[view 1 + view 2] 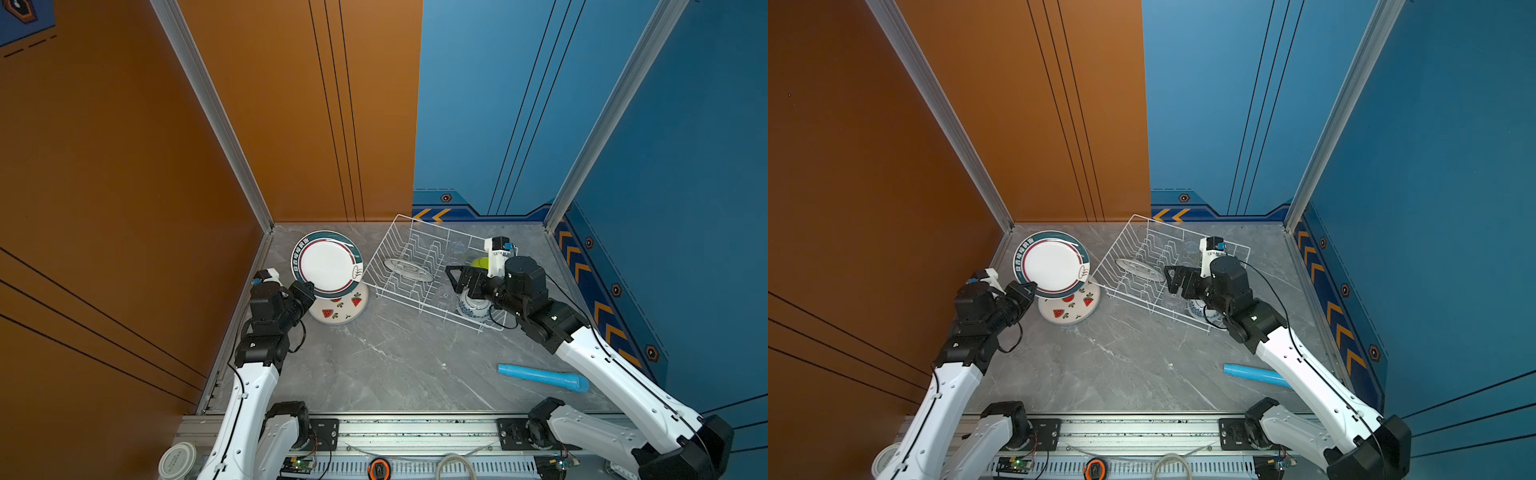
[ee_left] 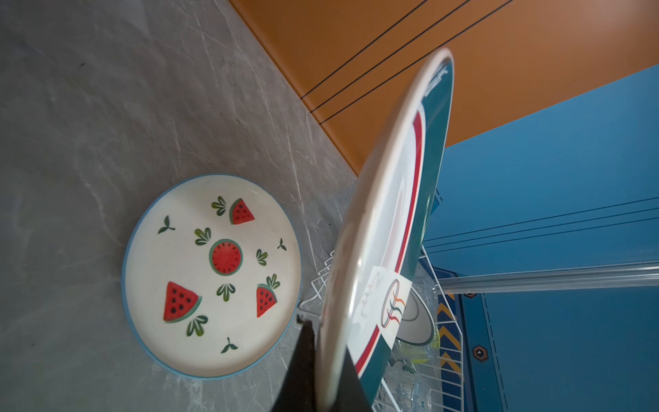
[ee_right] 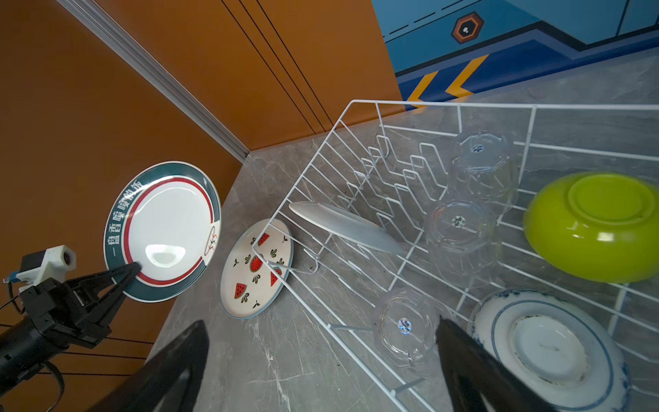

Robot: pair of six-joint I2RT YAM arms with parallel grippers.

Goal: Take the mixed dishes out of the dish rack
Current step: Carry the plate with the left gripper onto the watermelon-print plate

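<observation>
**Dish rack** (image 1: 384, 255): white wire basket with flared sides and zigzag dividers. It stands at the back right of the grey table (image 1: 395, 365).

**Dark-rimmed plate** (image 1: 327, 264): white centre, red ring, teal rim with white lettering. The left gripper (image 1: 309, 286) clamps its lower edge and holds it tilted, clear of the table, left of the rack. The left wrist view shows it nearly edge-on; the right wrist view shows its full face.

**Watermelon plate** (image 2: 212, 274): flat on the table beneath the held plate, just beside the rack's corner. It is half hidden in both top views and whole in the left wrist view.

**Plain white plate** (image 3: 346, 226): leans among the dividers.

**Glass cups** (image 3: 460, 223), **lime-green bowl** (image 3: 592, 224), **blue-patterned bowl** (image 3: 545, 347): three cups and two bowls, all upside down in the rack. They are clear in the right wrist view, and faint or partly behind the arm in the top views.

**Right gripper** (image 3: 321, 323): jaws spread wide with nothing clamped, over the rack's near side.

**Light blue tube** (image 1: 542, 377): lies on the table at front right. It shows in the top views only.
</observation>
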